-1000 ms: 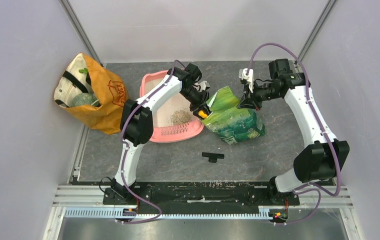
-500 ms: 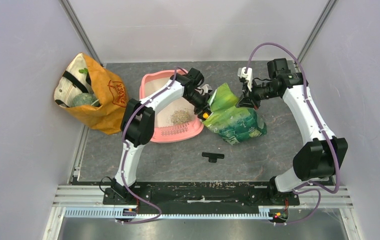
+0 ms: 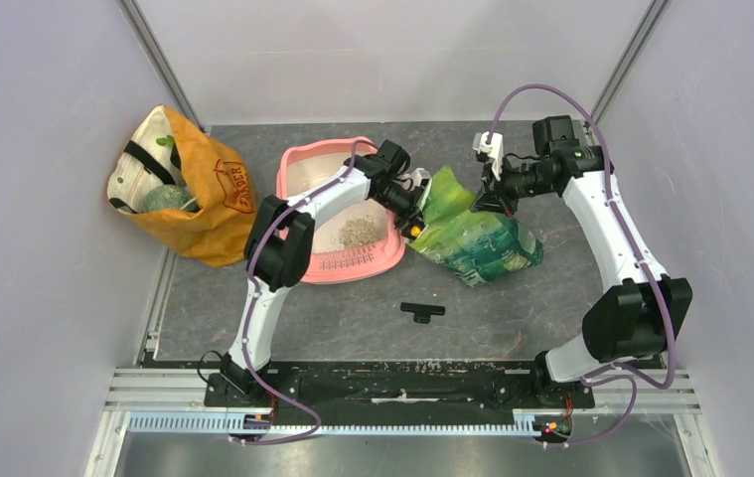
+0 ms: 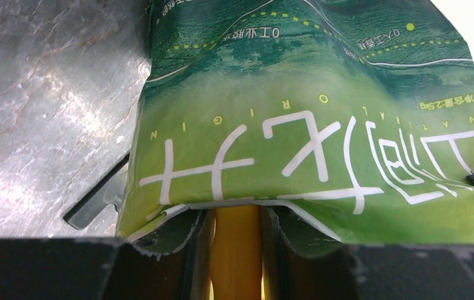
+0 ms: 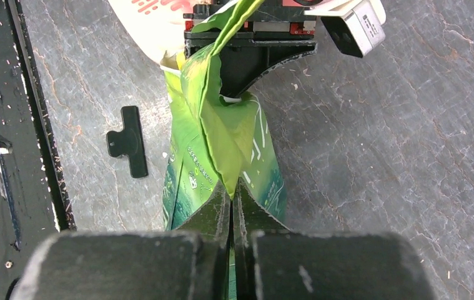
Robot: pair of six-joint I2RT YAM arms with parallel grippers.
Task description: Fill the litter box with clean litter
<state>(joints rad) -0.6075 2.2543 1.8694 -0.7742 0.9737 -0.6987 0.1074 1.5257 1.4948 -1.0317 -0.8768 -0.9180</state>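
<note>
The pink litter box [image 3: 296, 165] lies at centre left with a small pile of grey-beige litter [image 3: 358, 232] inside it. To its right a glossy green foil bag [image 3: 480, 245] leans on the table. My left gripper [image 3: 414, 227] is shut on the orange scoop handle [image 4: 236, 253] at the bag's mouth, and the foil [image 4: 309, 125] hides the scoop's bowl. In the left wrist view the left gripper [image 4: 236, 215] pinches the handle from both sides. My right gripper [image 3: 497, 201] is shut on the bag's folded top edge [image 5: 222, 144], with the right gripper [image 5: 231, 206] holding foil between its pads.
An orange-tan fabric bag [image 3: 204, 199] stands at the left wall. A small black T-shaped piece [image 3: 422, 311] lies on the grey table in front of the green bag and shows again as the T-shaped piece [image 5: 128, 142]. The black base rail [image 3: 402, 383] runs along the near edge.
The left gripper has pushed the scoop to the right, deeper into the bag's mouth. The green bag has slid and leaned further right. The right gripper keeps its hold.
</note>
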